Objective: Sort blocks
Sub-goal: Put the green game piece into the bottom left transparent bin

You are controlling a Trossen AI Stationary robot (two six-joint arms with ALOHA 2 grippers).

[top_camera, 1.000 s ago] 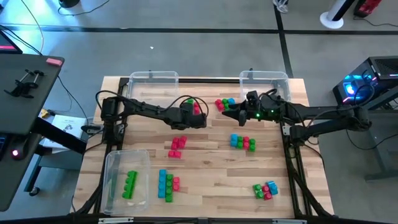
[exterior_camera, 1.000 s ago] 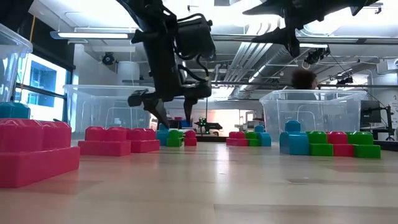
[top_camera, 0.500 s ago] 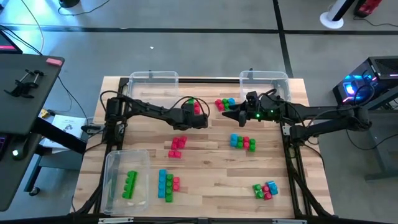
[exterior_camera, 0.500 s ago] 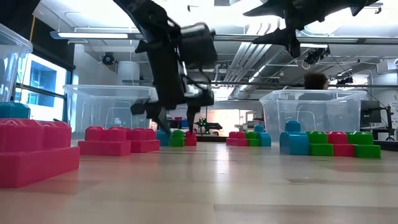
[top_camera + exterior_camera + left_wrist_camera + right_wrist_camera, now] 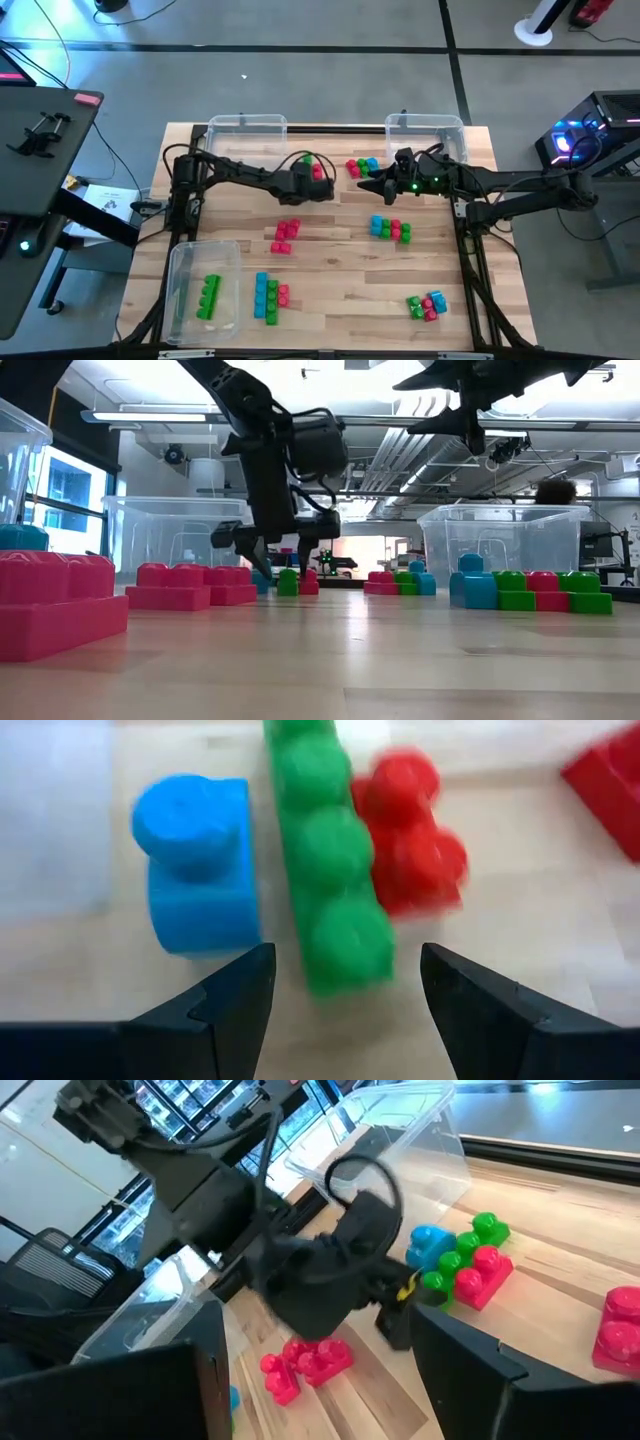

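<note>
The blocks (image 5: 283,234) lie in several small groups on the wooden table (image 5: 330,290): a red-pink group in the middle of the high view, a blue and green group (image 5: 390,228) to its right, a mixed group (image 5: 427,305) in the lower right, a blue row with green and red (image 5: 267,296) in the lower middle, and a green row (image 5: 209,296) inside the clear bin (image 5: 181,270) in the lower left. Two more clear bins (image 5: 246,124) stand at the upper edge of the table. The left gripper (image 5: 340,990) hangs low over a small cluster in the upper middle of the high view; its fingers (image 5: 232,1000) are spread apart and hold nothing. In the left wrist view a green bar (image 5: 328,860) lies between the two fingertips, with a blue block (image 5: 197,860) just beside it on one side and a red block (image 5: 412,835) touching it on the other. The right gripper (image 5: 372,182) is in the upper middle right of the high view, beside another group of red, green and blue blocks (image 5: 361,166), raised above the table in the low view, its fingers (image 5: 470,1380) also released and empty.
</note>
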